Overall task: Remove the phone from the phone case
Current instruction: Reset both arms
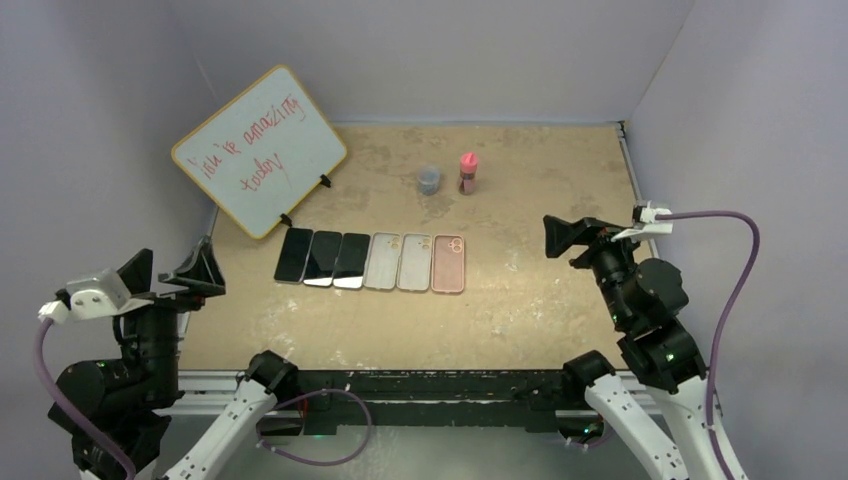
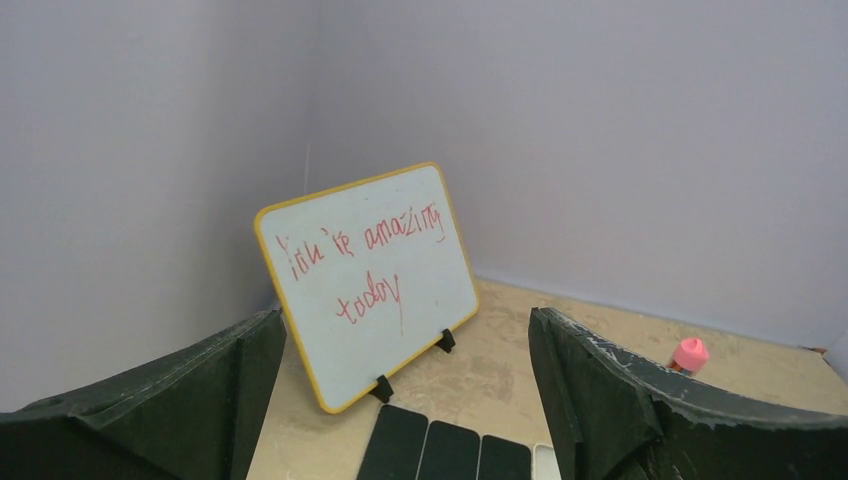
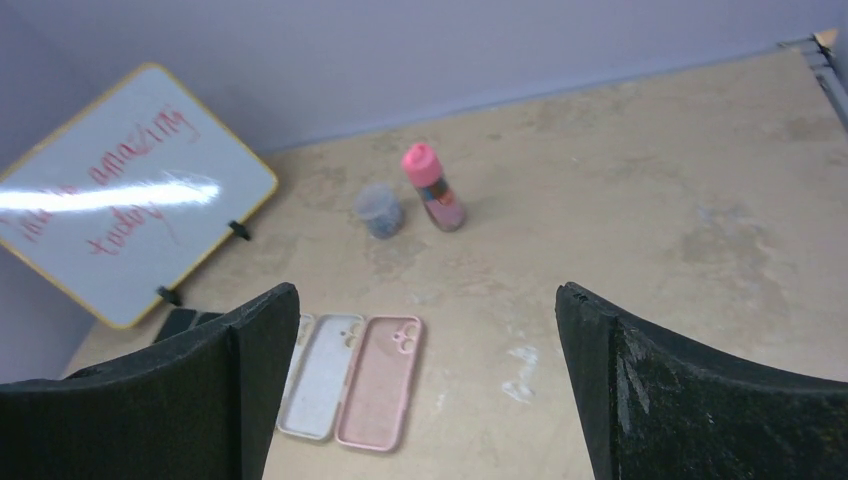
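Black phones (image 1: pixel 322 258) lie next to empty cases (image 1: pixel 414 262), so with left gripper (image 1: pixel 170 272) and right gripper (image 1: pixel 580 238) wide apart, we lift away slowly.

The left tool (image 2: pixel 405 315) gapes wide; beyond it, a leaning whiteboard (image 2: pixel 370 280), 3 dark phones (image 2: pixel 448 452), a pink-capped bottle (image 2: pixel 690 353).

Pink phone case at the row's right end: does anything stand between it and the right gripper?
Nothing visible does. Only bare tan tabletop lies between the open right gripper and the pink phone case. The small grey cup and pink-capped bottle stand farther back, off that line.
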### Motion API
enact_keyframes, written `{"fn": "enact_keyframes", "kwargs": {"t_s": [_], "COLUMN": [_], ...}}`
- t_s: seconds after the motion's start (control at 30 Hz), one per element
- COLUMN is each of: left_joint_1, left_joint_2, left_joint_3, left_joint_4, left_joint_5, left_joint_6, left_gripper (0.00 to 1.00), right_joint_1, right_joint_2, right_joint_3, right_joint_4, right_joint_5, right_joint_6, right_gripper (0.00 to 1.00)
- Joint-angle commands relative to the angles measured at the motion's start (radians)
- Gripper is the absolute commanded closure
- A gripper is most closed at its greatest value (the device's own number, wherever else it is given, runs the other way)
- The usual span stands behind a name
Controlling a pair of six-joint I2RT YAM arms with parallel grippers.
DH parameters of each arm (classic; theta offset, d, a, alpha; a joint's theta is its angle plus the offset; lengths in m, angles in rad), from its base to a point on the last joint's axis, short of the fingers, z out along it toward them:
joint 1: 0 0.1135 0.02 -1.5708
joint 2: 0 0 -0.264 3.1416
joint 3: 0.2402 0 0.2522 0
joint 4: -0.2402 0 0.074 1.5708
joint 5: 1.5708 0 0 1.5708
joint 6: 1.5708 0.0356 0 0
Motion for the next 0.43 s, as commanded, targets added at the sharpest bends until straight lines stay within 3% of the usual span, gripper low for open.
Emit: {"fn": "enact_keyframes", "kwargs": {"t_s": [0.0, 0.4], "left_joint_1": [0.005, 0.004], "left_joint_2": [-0.046, -0.099], "left_joint_3": [0.003, -0.027], "left_joint_4": [-0.054, -0.097], "left_joint_5": [-0.062, -0.105], "left_joint_6": [0.02, -0.006], "left_gripper": [0.04, 0.03], "right_joint_1": [0.003, 0.004], "right_joint_2": [-0.083, -0.18], "right_joint_3": [0.014, -0.062], "right_joint_4": [-0.116, -0.109], "right_joint_5": [0.109, 0.191], "right_joint_6": [-0.067, -0.102], "right_gripper": [0.01, 0.01]}}
